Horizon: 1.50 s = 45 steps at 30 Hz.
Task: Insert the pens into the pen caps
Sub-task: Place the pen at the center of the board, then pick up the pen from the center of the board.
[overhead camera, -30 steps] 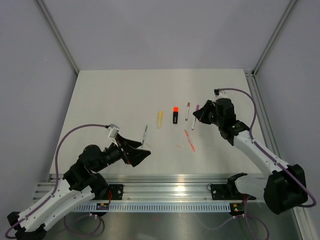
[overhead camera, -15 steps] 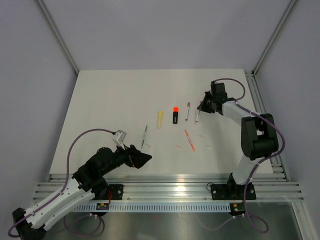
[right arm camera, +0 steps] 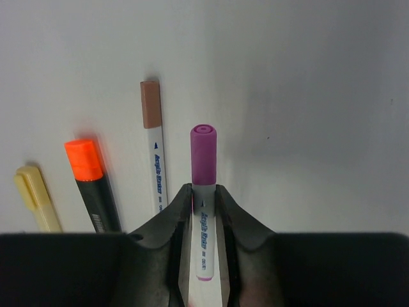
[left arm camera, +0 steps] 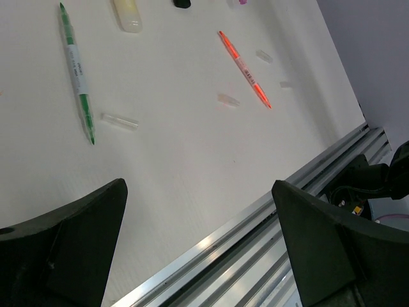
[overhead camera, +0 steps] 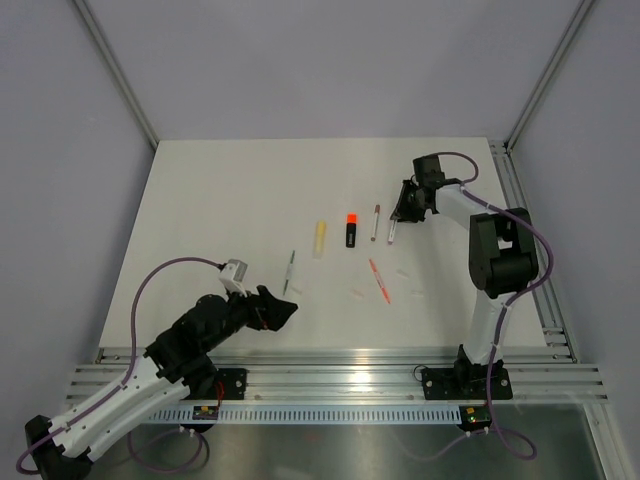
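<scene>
right gripper (right arm camera: 203, 190): re-posed, clamped on purple-capped pen (right arm camera: 202, 224) | left gripper (left arm camera: 198, 188): apart, idle | green pen (left arm camera: 75, 67), orange pen (left arm camera: 245, 67) probably next

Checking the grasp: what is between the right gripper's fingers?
A white pen with a purple cap, clamped by the right gripper. The fingers hide its sides.

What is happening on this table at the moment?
The right gripper is closed on a white pen with a purple cap, next to a brown-capped pen, a black highlighter with an orange cap and a yellow highlighter. The left gripper is open and empty, near a green-tipped pen and an orange pen.
</scene>
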Motion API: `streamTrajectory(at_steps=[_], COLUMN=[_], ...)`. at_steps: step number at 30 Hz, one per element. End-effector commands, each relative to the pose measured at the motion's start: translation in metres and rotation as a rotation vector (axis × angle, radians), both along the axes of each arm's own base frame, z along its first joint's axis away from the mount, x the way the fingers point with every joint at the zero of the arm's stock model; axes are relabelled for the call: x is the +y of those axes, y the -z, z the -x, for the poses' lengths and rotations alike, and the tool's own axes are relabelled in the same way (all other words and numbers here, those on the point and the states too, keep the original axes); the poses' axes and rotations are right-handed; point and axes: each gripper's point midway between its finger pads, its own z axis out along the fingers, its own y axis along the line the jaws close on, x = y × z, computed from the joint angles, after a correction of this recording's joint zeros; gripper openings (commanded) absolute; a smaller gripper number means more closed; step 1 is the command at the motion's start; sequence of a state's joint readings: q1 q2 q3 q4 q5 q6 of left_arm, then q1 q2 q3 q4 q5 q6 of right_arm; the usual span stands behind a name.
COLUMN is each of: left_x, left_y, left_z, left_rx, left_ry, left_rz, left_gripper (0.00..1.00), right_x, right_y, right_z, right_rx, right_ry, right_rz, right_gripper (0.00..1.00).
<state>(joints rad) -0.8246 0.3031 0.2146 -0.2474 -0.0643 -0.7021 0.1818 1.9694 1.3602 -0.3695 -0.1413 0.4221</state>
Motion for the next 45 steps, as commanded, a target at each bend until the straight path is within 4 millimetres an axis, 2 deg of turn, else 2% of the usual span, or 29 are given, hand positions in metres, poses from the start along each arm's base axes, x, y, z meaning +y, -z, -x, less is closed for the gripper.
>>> streamTrajectory(at_steps=[1, 8, 11, 13, 14, 16, 17, 19, 20, 22, 23, 25, 26, 27, 28, 29, 30, 32, 33, 34, 36, 37, 40, 41, 43, 44, 45], left_x=[0.004, 0.008, 0.010, 0.010, 0.011, 0.011, 0.011, 0.010, 0.011, 0.010, 0.010, 0.009, 0.009, 0.008, 0.007, 0.007, 0.006, 0.005, 0.005, 0.005, 0.004, 0.003, 0.006, 0.000, -0.003, -0.004, -0.006], left_y=[-0.028, -0.026, -0.028, -0.030, -0.031, -0.034, -0.033, -0.038, -0.034, -0.038, -0.032, -0.030, -0.034, -0.026, -0.026, -0.031, -0.025, -0.032, -0.031, -0.024, -0.030, -0.022, -0.021, -0.010, -0.010, 0.001, 0.002], left_z=[-0.014, -0.016, -0.018, -0.019, -0.021, -0.022, -0.024, -0.027, -0.030, -0.034, -0.038, -0.043, -0.047, -0.050, -0.053, -0.058, -0.062, -0.071, -0.075, -0.079, -0.089, -0.093, -0.112, -0.113, -0.122, -0.125, -0.127], left_rx=[-0.073, -0.073, -0.078, -0.083, -0.084, -0.089, -0.087, -0.093, -0.084, -0.082, -0.064, -0.053, -0.056, -0.035, -0.032, -0.040, -0.025, -0.039, -0.037, -0.021, -0.027, -0.006, 0.019, 0.055, 0.068, 0.096, 0.102], left_ry=[-0.063, -0.084, -0.096, -0.101, -0.108, -0.113, -0.117, -0.124, -0.135, -0.148, -0.161, -0.175, -0.191, -0.193, -0.199, -0.219, -0.225, -0.250, -0.258, -0.263, -0.277, -0.279, -0.294, -0.258, -0.244, -0.234, -0.229], left_rz=[0.024, 0.002, 0.003, 0.003, -0.001, -0.002, -0.016, -0.021, -0.040, -0.053, -0.083, -0.109, -0.119, -0.155, -0.168, -0.175, -0.207, -0.228, -0.245, -0.280, -0.301, -0.330, -0.325, -0.337, -0.356, -0.390, -0.406], left_gripper=[0.99, 0.99, 0.99, 0.99, 0.99, 0.99, 0.99, 0.99, 0.99, 0.99, 0.98, 0.98, 0.98, 0.97, 0.96, 0.94, 0.90, 0.85, 0.81, 0.73, 0.70, 0.68, 0.61, 0.59, 0.58, 0.57, 0.57], right_x=[0.006, 0.004, 0.009, 0.013, 0.013, 0.016, 0.016, 0.021, 0.020, 0.026, 0.026, 0.032, 0.031, 0.032, 0.035, 0.033, 0.036, 0.037, 0.039, 0.043, 0.044, 0.045, 0.048, 0.050, 0.055, 0.056, 0.056], right_y=[-0.005, -0.009, -0.027, -0.051, -0.067, -0.087, -0.100, -0.117, -0.124, -0.139, -0.142, -0.155, -0.154, -0.155, -0.166, -0.164, -0.170, -0.172, -0.176, -0.180, -0.182, -0.183, -0.188, -0.187, -0.193, -0.194, -0.194], right_z=[0.004, 0.003, 0.001, 0.000, 0.006, 0.008, 0.020, 0.029, 0.043, 0.054, 0.070, 0.081, 0.095, 0.101, 0.102, 0.113, 0.116, 0.128, 0.130, 0.136, 0.142, 0.144, 0.151, 0.156, 0.162, 0.165, 0.166], right_rx=[0.050, 0.055, -0.008, -0.086, -0.126, -0.193, -0.224, -0.282, -0.303, -0.361, -0.377, -0.428, -0.440, -0.453, -0.499, -0.508, -0.532, -0.557, -0.578, -0.585, -0.592, -0.601, -0.626, -0.624, -0.627, -0.623, -0.621], right_ry=[-0.031, -0.029, -0.048, -0.064, -0.070, -0.077, -0.080, -0.087, -0.087, -0.100, -0.109, -0.123, -0.117, -0.115, -0.117, -0.115, -0.123, -0.141, -0.153, -0.175, -0.192, -0.199, -0.225, -0.237, -0.266, -0.273, -0.274], right_rz=[-0.036, -0.022, -0.055, -0.084, -0.096, -0.126, -0.144, -0.192, -0.209, -0.266, -0.290, -0.348, -0.371, -0.392, -0.430, -0.441, -0.470, -0.495, -0.510, -0.540, -0.550, -0.552, -0.589, -0.612, -0.651, -0.657, -0.658], right_gripper=[0.29, 0.34, 0.35, 0.36, 0.36, 0.37, 0.37, 0.38, 0.38, 0.38, 0.39, 0.39, 0.40, 0.40, 0.40, 0.39, 0.38, 0.36, 0.34, 0.31, 0.29, 0.25, 0.22, 0.22, 0.22, 0.22, 0.22])
